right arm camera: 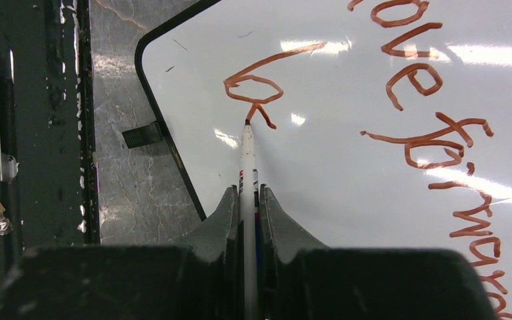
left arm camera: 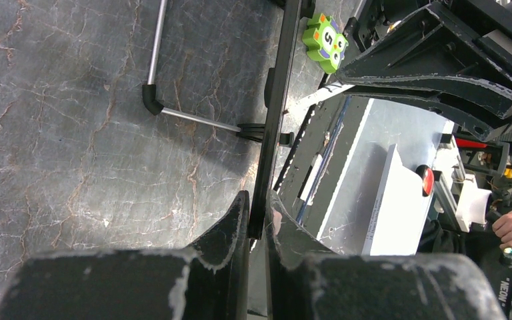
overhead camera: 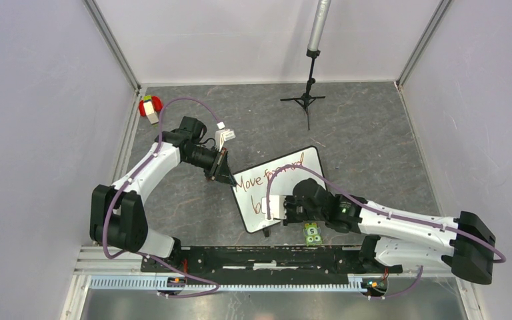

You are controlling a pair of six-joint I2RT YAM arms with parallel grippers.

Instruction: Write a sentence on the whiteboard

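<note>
Firmly, my left gripper (left arm camera: 257, 200) pinches the rim of the whiteboard (right arm camera: 347, 167), likely light and slippery; my right gripper (right arm camera: 247, 193) clamps the marker (right arm camera: 247, 153).

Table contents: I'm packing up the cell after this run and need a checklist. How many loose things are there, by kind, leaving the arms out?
whiteboard: 1
marker: 1
small toys: 2, a green toy and a red toy
tripod stand: 1
Total: 5
</note>
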